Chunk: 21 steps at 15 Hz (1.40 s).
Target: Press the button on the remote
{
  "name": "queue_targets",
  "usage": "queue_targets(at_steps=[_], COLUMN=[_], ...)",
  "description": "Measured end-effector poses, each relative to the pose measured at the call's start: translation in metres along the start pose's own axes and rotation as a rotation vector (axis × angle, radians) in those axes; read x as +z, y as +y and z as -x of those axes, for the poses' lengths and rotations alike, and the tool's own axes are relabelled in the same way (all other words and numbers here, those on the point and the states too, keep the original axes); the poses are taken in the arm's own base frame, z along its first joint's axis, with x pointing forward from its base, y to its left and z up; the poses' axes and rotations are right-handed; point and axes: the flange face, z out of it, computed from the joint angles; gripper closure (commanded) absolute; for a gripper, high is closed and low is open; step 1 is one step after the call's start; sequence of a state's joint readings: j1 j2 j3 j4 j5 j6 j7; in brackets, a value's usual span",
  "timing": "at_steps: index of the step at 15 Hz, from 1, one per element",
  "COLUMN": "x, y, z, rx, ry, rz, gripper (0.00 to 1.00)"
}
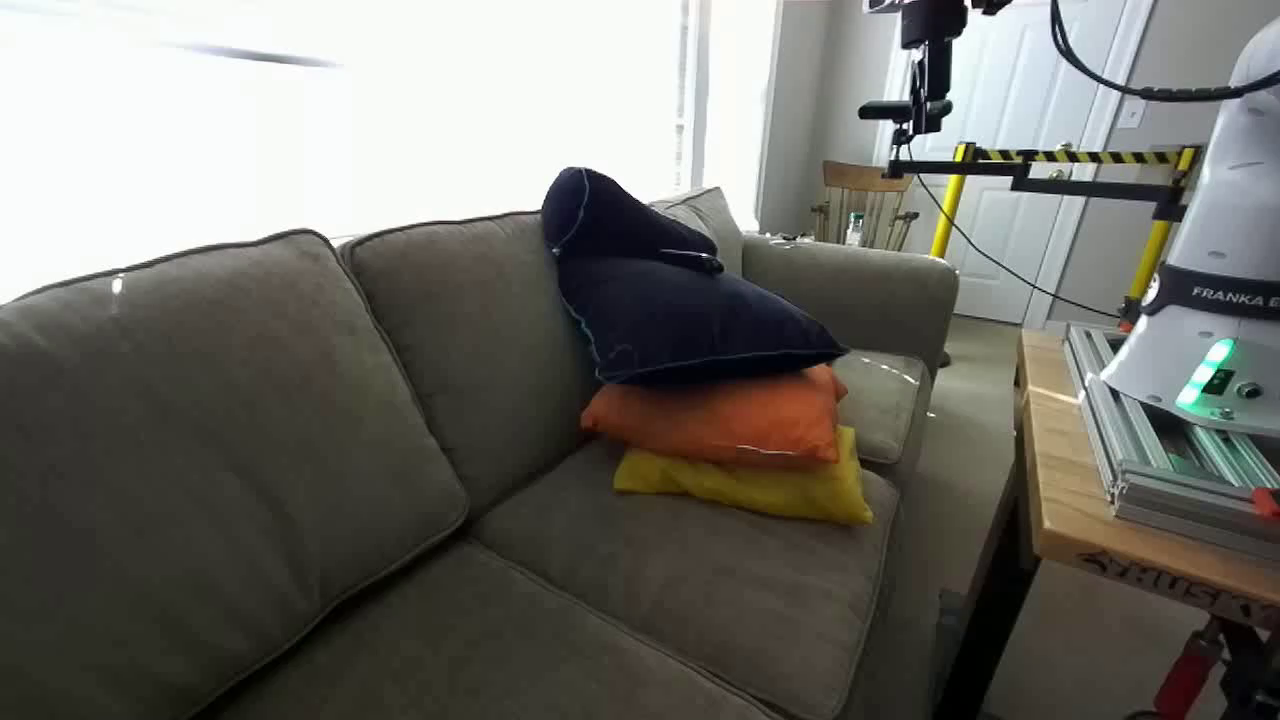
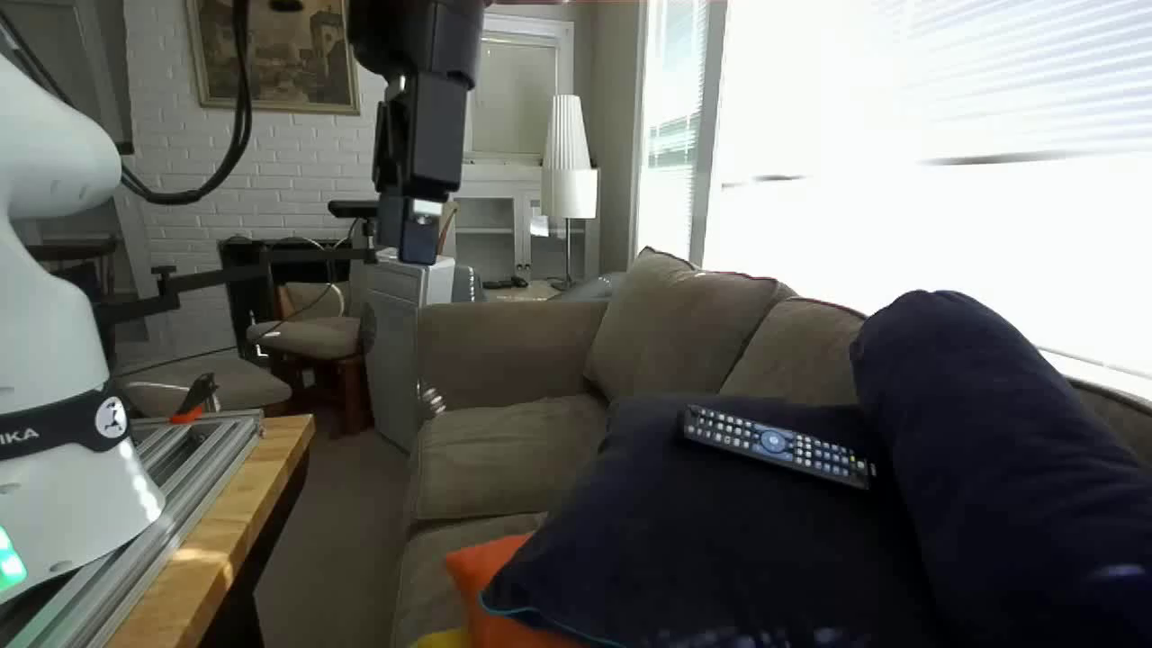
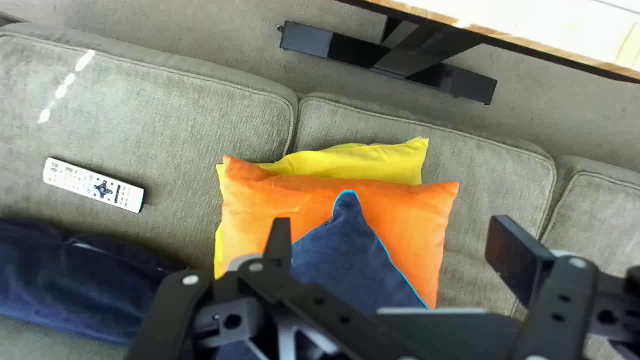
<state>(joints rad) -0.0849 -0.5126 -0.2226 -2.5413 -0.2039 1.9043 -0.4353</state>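
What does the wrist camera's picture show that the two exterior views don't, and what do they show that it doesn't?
Only the wrist view: a pale remote lying on the seat of the sofa, and a clear look at the hand standing open.

Only the exterior views: in both, a dark remote on the navy pillow and the white robot arm; in an exterior view, a lamp.

Shared: the sofa, the hand, the wooden table, and the navy pillow above an orange pillow and a yellow pillow.
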Motion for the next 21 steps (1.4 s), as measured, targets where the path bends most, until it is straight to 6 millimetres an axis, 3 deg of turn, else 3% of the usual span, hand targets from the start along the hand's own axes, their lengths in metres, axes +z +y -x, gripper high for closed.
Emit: queue_targets(at_steps=[7,14,21], x=[0.013,0.03,0.026], y=[0.005,0.008,0.03], z=[-0.012,-0.084,-0.128], rx=[0.092,0.286,0.51], ry=[-0.021,0.052,0.255], rz=[-0.007,-0.045,-0.126], gripper=[0.0,0.0,0.0])
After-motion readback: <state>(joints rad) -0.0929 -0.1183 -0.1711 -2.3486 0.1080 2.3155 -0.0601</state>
